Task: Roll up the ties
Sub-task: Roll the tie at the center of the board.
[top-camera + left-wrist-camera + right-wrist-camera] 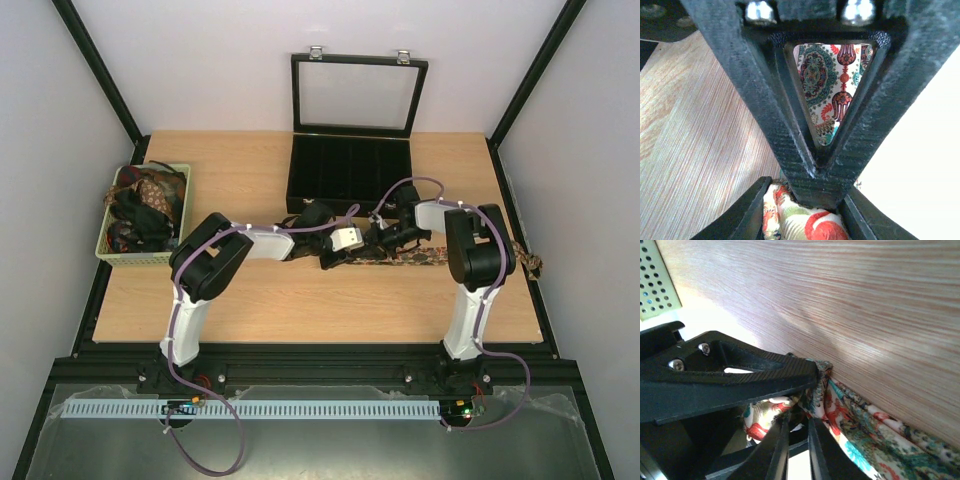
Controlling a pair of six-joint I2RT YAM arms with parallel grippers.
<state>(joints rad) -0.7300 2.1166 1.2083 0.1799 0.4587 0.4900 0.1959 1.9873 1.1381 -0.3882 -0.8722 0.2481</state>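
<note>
Left claw: black ribbed fingers clenched on the bunched tie.
Right claw: tip against a raised fold; grip unclear.
Tie: paisley strip lying along the wood-grain surface.

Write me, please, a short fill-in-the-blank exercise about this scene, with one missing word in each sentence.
1. The glass lid of the black case stands ___.
2. The basket of spare ties sits at the ___ edge of the table.
3. One tie lies stretched in front of the case, and its end hangs over the table's ___ edge.

Missing words: open; left; right.
</note>
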